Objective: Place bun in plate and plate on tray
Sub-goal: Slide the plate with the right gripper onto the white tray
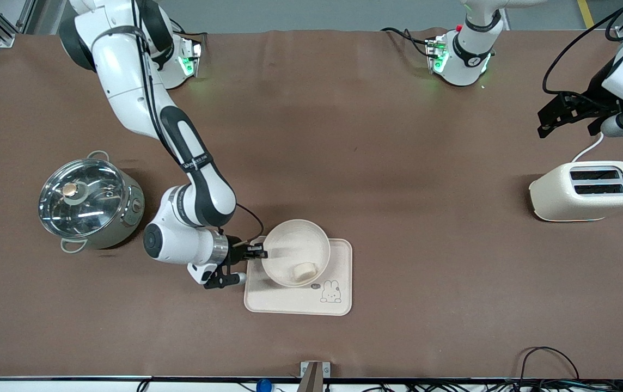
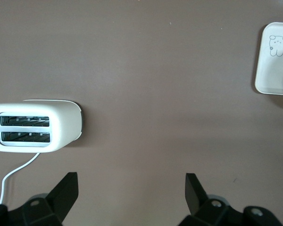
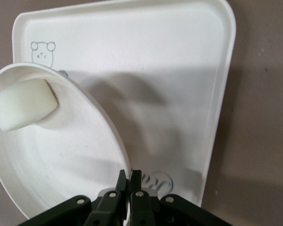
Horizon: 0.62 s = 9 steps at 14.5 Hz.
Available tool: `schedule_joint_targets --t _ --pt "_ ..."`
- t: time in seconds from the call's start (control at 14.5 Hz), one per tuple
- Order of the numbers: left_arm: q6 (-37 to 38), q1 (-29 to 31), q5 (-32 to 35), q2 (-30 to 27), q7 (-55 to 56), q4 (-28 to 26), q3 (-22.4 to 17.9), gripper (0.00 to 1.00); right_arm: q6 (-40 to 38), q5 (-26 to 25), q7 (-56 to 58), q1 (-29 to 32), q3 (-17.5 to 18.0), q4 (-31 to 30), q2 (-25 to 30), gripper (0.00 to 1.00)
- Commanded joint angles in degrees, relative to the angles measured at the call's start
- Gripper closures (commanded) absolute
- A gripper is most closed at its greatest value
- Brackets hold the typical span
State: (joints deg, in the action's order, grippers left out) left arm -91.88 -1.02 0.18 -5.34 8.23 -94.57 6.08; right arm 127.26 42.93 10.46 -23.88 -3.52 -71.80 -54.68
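The round cream plate (image 1: 296,251) is held tilted over the tray (image 1: 339,264), with the small white bun (image 1: 304,270) lying in it against its lower rim. My right gripper (image 1: 257,252) is shut on the plate's rim at the side toward the right arm's end. In the right wrist view the gripper (image 3: 130,176) pinches the plate rim (image 3: 80,160); the bun (image 3: 22,104) and the tray (image 3: 179,70) with its rabbit drawing show there. My left gripper (image 1: 548,126) is open and waits in the air over the table near the toaster; its fingertips (image 2: 66,188) show wide apart.
A cream toaster (image 1: 586,190) with its cord stands at the left arm's end of the table, also seen in the left wrist view (image 2: 33,127). A steel pot with a glass lid (image 1: 89,200) stands at the right arm's end.
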Motion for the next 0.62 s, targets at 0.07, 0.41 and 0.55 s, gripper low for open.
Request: schedule_joint_targets --t 0.07,0.41,0.55 --pt "0.9 -0.4 -0.3 -0.2 -5.7 0.1 -0.5 0.0 -4.0 -1.9 -7.4 0.2 0.2 9.0 -4.8 1.0" --pt "2.5 -0.5 -0.1 -0.1 -6.7 0.1 -0.4 0.0 -5.6 -3.7 -9.8 0.9 0.3 12.6 -6.9 1.0" --pt "2.6 -0.5 0.0 -0.1 -6.7 0.1 -0.4 0.0 -5.6 -3.7 -10.0 0.9 0.2 14.8 -8.7 1.0"
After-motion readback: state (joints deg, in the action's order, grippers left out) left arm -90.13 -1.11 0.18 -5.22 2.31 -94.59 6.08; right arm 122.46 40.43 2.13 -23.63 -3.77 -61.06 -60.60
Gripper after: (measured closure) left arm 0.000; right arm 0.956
